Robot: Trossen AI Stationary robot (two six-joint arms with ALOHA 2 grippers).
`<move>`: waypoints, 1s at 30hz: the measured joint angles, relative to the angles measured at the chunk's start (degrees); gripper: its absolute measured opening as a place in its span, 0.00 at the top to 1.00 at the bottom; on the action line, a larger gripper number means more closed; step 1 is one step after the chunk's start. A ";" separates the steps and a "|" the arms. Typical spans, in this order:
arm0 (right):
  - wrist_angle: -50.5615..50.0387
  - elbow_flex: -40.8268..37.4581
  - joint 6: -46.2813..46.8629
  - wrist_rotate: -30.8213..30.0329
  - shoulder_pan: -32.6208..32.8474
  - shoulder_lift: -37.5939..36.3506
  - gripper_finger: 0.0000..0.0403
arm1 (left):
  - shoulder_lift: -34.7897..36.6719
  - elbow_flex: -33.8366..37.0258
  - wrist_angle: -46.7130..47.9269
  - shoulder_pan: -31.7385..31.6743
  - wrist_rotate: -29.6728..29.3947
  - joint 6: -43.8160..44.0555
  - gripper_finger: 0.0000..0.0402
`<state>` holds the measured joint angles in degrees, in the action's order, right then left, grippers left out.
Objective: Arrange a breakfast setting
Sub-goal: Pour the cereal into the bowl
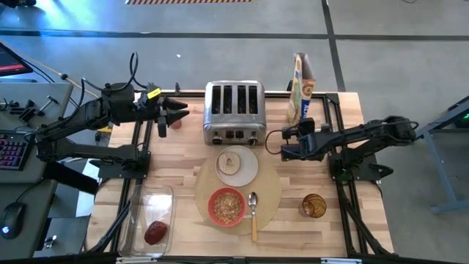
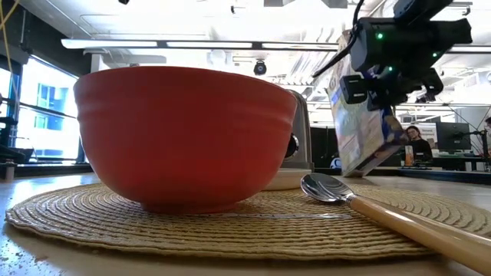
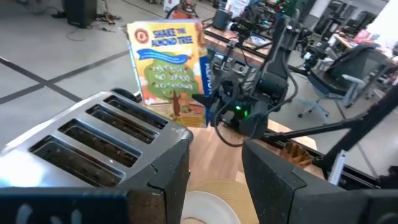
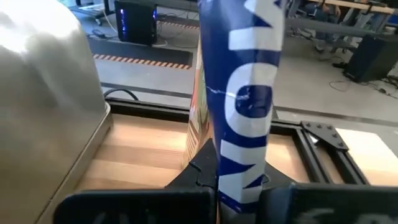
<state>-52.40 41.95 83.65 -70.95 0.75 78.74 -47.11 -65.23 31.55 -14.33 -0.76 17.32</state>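
The round tan placemat (image 1: 272, 192) lies at mid-table. On it are the white plate (image 1: 251, 171) with the toast slice (image 1: 231, 162), the red bowl (image 1: 227, 207) with cereal in it, and the wooden-handled spoon (image 1: 253, 215) to the bowl's right. The dark red fruit (image 1: 155, 232) lies in the clear tub (image 1: 139, 209) at the near left. My left gripper (image 1: 183, 114) is open and empty, left of the toaster. My right gripper (image 1: 299, 126) is shut on a cereal box (image 1: 300, 88) right of the toaster. My right gripper pinches the cereal box between its two fingers at the blue narrow side (image 4: 242, 180), low on the box. The fingers come level from the table's near side. The box stands tilted (image 2: 360, 130); I cannot tell whether its bottom touches the table.
The silver toaster (image 1: 233, 110) stands behind the plate, between the two grippers. An amber glass (image 1: 314, 206) stands at the near right, beside the placemat. Black frame rails run along the table's sides. People sit at desks in the room beyond the table.
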 joint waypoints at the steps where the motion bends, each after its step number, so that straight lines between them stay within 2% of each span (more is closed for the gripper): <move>1: 0.98 -0.41 -0.09 0.02 -0.32 0.00 1.00 | 0.00 0.00 0.00 0.00 -0.50 0.00 0.66; 19: 7.44 -3.54 -0.14 7.94 -4.89 0.02 1.00 | 0.02 0.00 0.29 -0.02 -3.60 0.02 0.66; 30: 8.76 -3.54 -0.06 8.47 -4.89 0.02 1.00 | 0.02 0.00 0.37 -0.02 -3.60 0.02 0.66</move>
<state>-43.64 38.41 83.59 -62.48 -4.14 78.76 -47.09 -65.23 31.92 -14.35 -4.36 17.34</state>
